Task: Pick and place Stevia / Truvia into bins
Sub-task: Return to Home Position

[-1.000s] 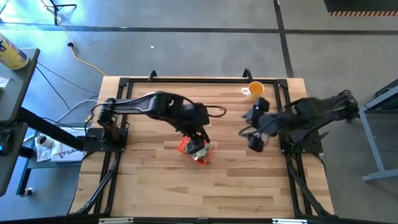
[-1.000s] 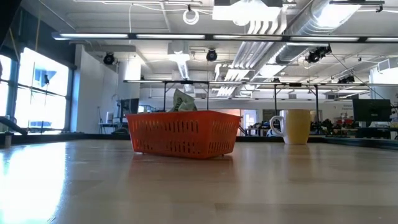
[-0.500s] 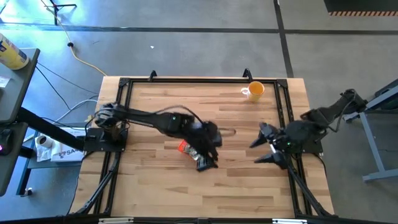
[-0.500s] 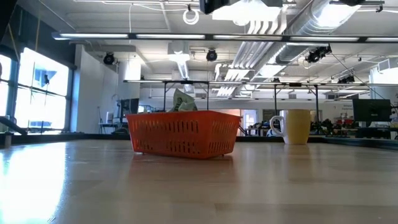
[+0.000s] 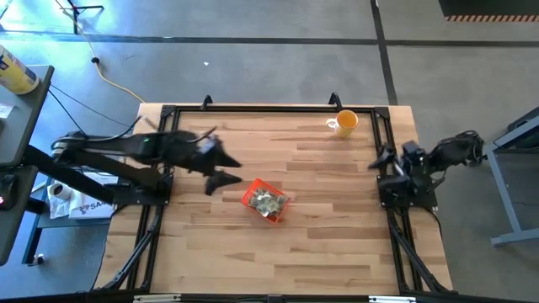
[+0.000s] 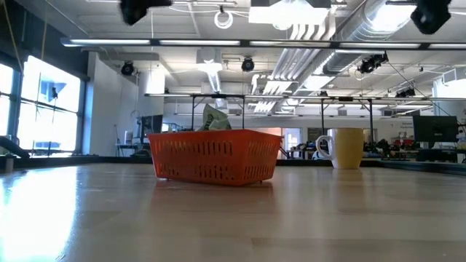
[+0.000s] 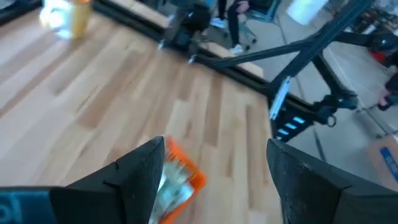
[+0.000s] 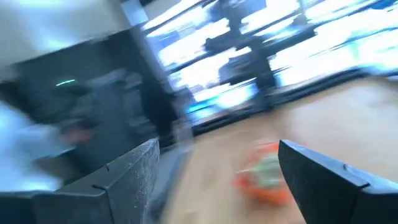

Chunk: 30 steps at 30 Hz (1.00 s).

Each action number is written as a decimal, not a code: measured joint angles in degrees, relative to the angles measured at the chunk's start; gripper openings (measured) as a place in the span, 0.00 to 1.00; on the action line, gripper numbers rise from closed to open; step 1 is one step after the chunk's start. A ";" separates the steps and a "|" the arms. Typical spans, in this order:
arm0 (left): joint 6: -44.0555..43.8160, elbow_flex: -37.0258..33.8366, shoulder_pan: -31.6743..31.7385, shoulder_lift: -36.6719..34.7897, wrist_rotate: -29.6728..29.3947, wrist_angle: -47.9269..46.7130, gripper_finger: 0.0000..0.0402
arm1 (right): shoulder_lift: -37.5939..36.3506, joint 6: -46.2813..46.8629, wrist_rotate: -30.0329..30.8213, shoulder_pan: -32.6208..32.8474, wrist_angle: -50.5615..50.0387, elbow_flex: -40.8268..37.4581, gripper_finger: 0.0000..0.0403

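Wooden table (image 5: 337, 244), orange bin (image 6: 215, 156) mid-surface

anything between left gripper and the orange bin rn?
Nothing visible. Left gripper, open, hangs beside the orange bin, only bare table between them. Yellow cup sits far off; right gripper is by its base.

The worktop (image 5: 320, 236) is pale planked wood with a smooth satin sheen, edged by matt black rails (image 5: 253, 109). Near the matt dark jaws of the left gripper (image 5: 232, 170), the orange bin (image 6: 215, 156) is glossy slotted plastic, its sachets (image 5: 268, 201) matt paper.
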 joint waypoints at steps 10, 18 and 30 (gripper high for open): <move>-6.37 -23.67 0.04 -31.28 -9.79 1.60 0.79 | -7.15 -7.23 9.88 -0.02 -1.46 -2.89 0.79; -7.49 -37.53 0.06 -50.11 -14.64 5.80 0.79 | -7.39 -17.73 6.15 -0.02 23.62 -16.92 0.79; -4.44 -41.12 0.06 -56.60 -16.75 -0.32 0.79 | -7.37 -23.91 7.35 -0.04 52.99 -33.83 0.79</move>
